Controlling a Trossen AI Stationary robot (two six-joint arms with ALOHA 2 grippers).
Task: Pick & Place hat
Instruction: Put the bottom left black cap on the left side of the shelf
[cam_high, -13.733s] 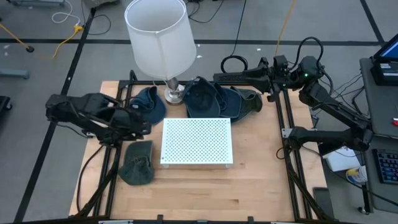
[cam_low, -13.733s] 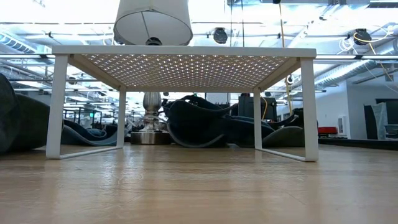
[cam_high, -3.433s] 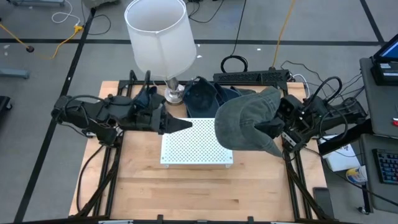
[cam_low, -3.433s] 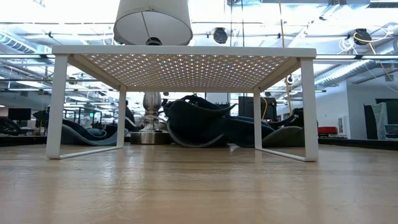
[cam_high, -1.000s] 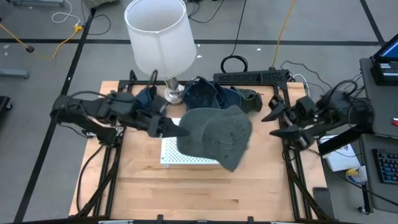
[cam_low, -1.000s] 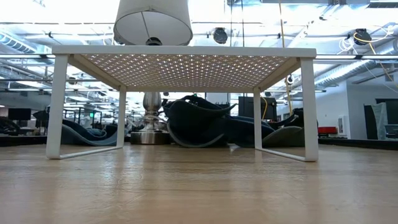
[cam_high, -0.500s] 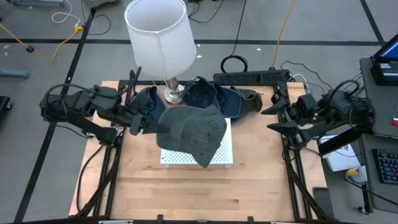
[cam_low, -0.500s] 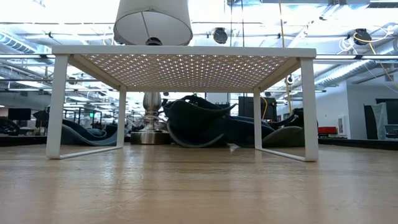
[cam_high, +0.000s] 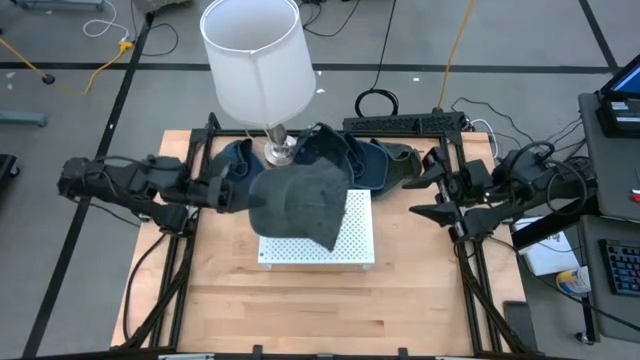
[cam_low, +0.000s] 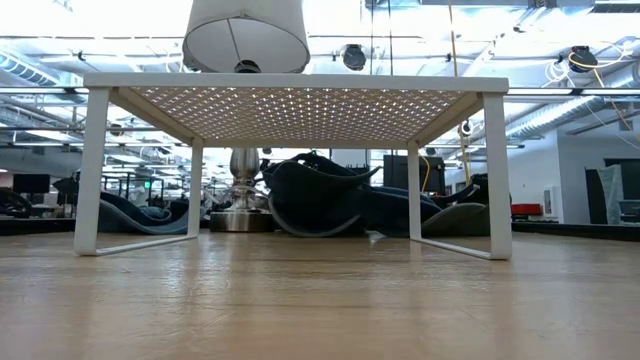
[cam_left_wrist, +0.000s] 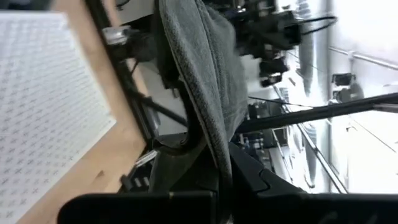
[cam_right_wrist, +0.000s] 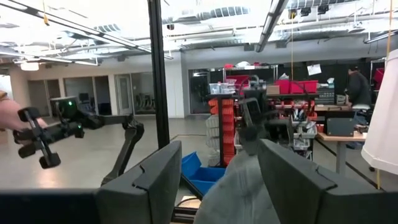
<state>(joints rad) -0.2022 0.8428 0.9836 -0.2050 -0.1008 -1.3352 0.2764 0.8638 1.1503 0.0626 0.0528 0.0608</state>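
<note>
A grey-green hat (cam_high: 300, 203) hangs over the far left part of the white perforated shelf (cam_high: 352, 245); my left gripper (cam_high: 238, 196) is shut on it, reaching in from the table's left. In the left wrist view the hat's cloth (cam_left_wrist: 205, 81) runs up from between the fingers. The hat does not show in the low view. My right gripper (cam_high: 428, 191) stands open and holds nothing at the table's right side, pointing toward the hat (cam_right_wrist: 239, 180). My left gripper pinches the hat's rim (cam_left_wrist: 219, 152) between its two fingers, on the hat's left side, away from the bill (cam_high: 325, 240). The fingers come in level from the table's left. The hat hangs from them, clear of the shelf, as far as the high view shows.
A lamp with a white shade (cam_high: 255, 60) stands at the far edge, its base (cam_high: 280, 152) just behind the shelf. Several dark blue hats (cam_high: 350, 155) lie piled at the back, right of the lamp base. Bare wooden table (cam_high: 300, 310) lies in front of the shelf.
My left gripper has risen and shut on the hat. The hat has travelled from the table left of the shelf to over the shelf's far left part.
</note>
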